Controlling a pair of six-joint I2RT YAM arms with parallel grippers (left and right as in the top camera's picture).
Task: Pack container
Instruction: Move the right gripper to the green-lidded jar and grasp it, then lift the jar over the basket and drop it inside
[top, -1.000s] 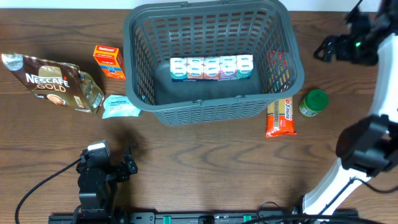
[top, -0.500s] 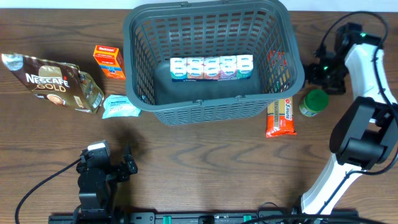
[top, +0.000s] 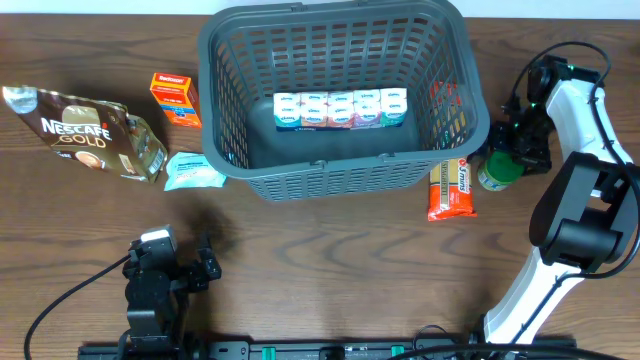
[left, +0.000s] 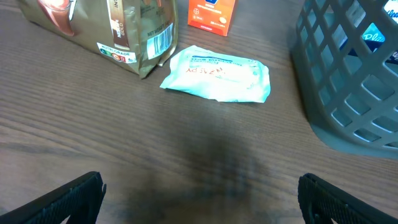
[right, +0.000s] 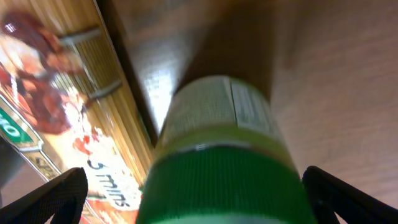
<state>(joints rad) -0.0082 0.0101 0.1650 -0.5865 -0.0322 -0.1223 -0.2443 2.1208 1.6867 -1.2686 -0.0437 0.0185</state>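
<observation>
The dark grey slatted basket (top: 452, 60) stands at the back middle of the table with a row of small cartons (top: 340, 109) on its bottom. A green-lidded jar (top: 496, 173) stands right of it, and fills the right wrist view (right: 221, 155). My right gripper (top: 518, 140) is open right over the jar, its fingertips (right: 199, 196) on either side of the green lid, not touching. My left gripper (top: 165, 270) is open and empty low over the front left of the table (left: 199, 196). The basket's corner (left: 348, 81) shows in the left wrist view.
A pasta packet (top: 452, 188) lies by the basket's front right corner (right: 62, 112). A Nescafe Gold bag (top: 85, 132), an orange box (top: 174, 97) and a pale blue sachet (top: 192, 171) lie left of the basket; the sachet (left: 217, 71) is ahead of my left gripper.
My right arm has swung from the far right edge down and in toward the basket, coming over the green-lidded jar. The left arm has not moved.
</observation>
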